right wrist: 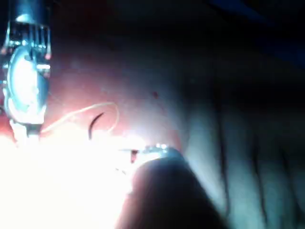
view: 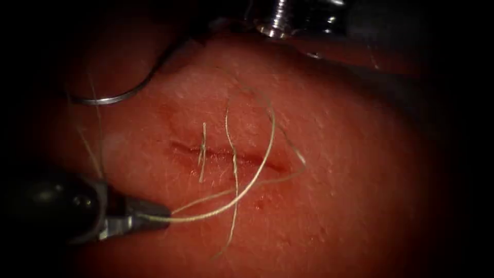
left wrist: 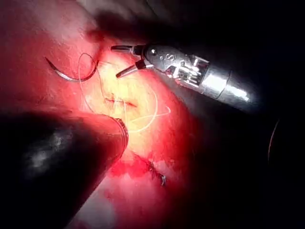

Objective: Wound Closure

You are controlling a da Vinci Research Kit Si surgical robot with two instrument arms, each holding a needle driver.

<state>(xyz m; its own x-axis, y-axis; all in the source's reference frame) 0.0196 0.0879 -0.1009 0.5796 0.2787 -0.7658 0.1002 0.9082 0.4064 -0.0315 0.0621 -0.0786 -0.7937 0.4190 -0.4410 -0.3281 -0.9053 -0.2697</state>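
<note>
Near the lower left of the endoscope view, my left end effector (view: 146, 213) sits with its jaws closed on the thread (view: 257, 172), gripping it right at the tips. From there the thread runs right and away from me, arcs up over the cut (view: 226, 153) and curls back down on the cut's right side. The needle (view: 110, 95) lies free on the tissue (view: 334, 154), far and to the left of the cut, well apart from it and not in the tissue so far as I can see. Neither of my tools holds it. Its curve runs roughly left to right, bowing toward the near side. From my left end effector the needle lies straight beyond, toward the far side. My right end effector (left wrist: 125, 59) hangs over the far edge of the tissue; in the left wrist view its jaws stand apart and hold nothing, and the needle (left wrist: 71, 76) lies just beside their tips. I judge the right tool the nearer of the two to the needle. By count: one needle, one cut, two tools, one long running thread. Two stitches cross the cut, one a short upright strand (view: 203, 152) on its left part and one longer strand (view: 234, 170) near its middle, trailing toward me. The tissue looks red under the glaring light in the left wrist view.
</note>
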